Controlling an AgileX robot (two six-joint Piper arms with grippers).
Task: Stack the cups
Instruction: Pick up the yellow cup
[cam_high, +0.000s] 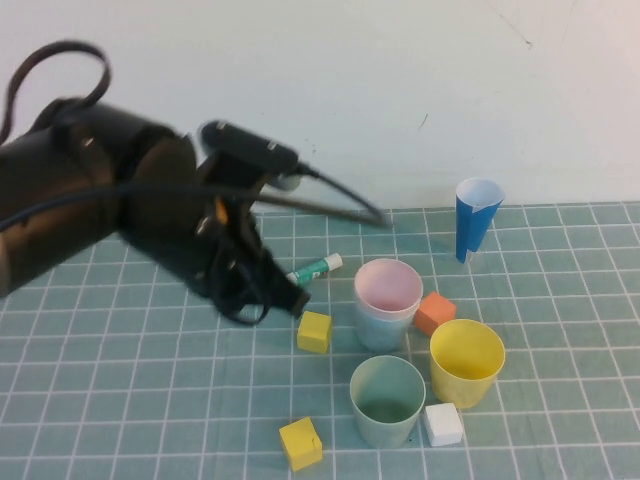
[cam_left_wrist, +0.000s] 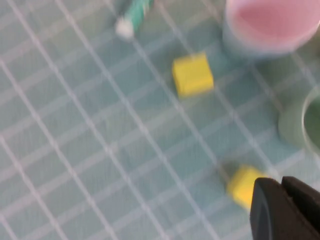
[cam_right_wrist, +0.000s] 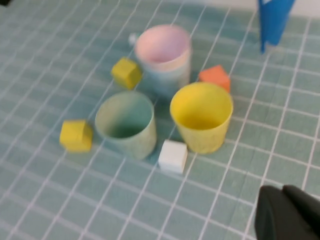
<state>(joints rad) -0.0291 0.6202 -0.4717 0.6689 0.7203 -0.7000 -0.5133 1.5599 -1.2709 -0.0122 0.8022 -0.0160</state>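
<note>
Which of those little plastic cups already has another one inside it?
The light blue plastic cup: the pink plastic cup sits nested inside. The yellow and green cups stand empty.

Cups: pink-lined cup (cam_high: 388, 301), yellow cup (cam_high: 466, 361), pale green cup (cam_high: 387, 400); thin plastic, smooth, soft sheen.
Cone (cam_high: 474, 218), far from the left gripper: blue paper, matt, white inside.
Blocks: yellow (cam_high: 313, 331), orange (cam_high: 434, 312), white (cam_high: 442, 424); matt, look like foam or painted wood.
Mat (cam_high: 120, 380): green, white-gridded, matt, rubbery look.
Left gripper (cam_high: 290, 300): black, matt plastic, jaws closed.
Right gripper (cam_right_wrist: 290, 212): black, dull finish.
</note>
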